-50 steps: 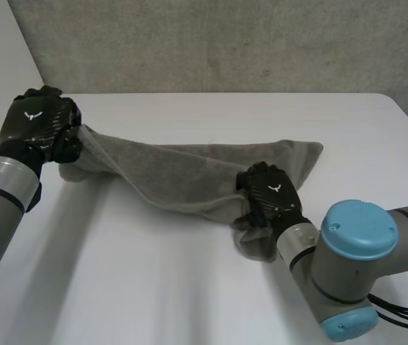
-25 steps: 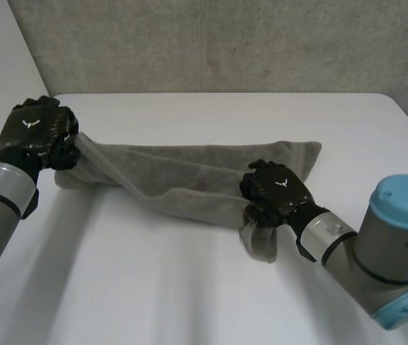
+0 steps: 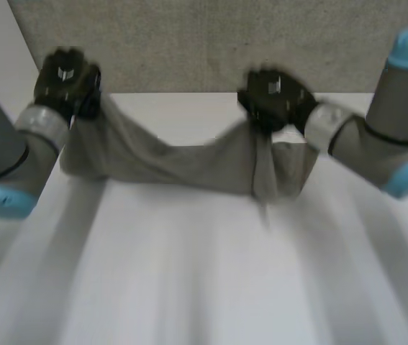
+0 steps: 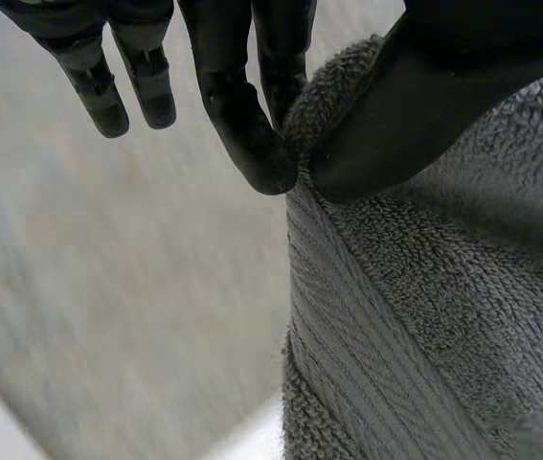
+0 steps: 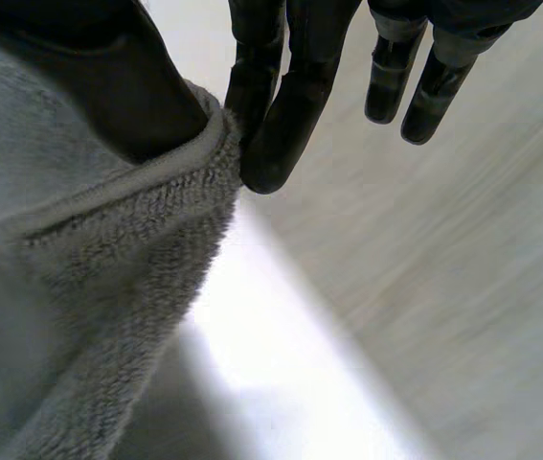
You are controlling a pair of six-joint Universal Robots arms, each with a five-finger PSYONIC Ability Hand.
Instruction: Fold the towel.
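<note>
— Left hand (image 3: 65, 79), what state?
— Clamped on the towel (image 3: 153, 162). Pinches a top corner between the thumb and one finger (image 4: 247, 134); other fingers straight, off the cloth. Held high above the table (image 3: 189, 287), over its far left part.
— And the right hand (image 3: 272, 97)?
— Same kind of grip. Nips a hemmed corner between the thumb and a finger (image 5: 285, 125), remaining fingers loose and touching nothing. Raised above the table's far edge, right of its middle.
— Towel itself?
— Lifted, strung between both hands. Runs lengthwise from left to right across the table, parallel to its far edge. Sags in a shallow curve along the top, midway between the two grips. Lower edge close to the table or brushing it; cannot tell which.
— Anything uneven?
— Carries on past the right hand toward the table's right side as a hanging flap. Drops a narrow fold straight down below that hand, the lowest point of the cloth. Falls straight from the pinched corner at the left end.
— Arms?
— Left arm (image 3: 6, 154) in over the table's left side, right arm (image 3: 376, 136) over its right side, both reaching toward the grey wall (image 3: 189, 43) behind the table.
</note>
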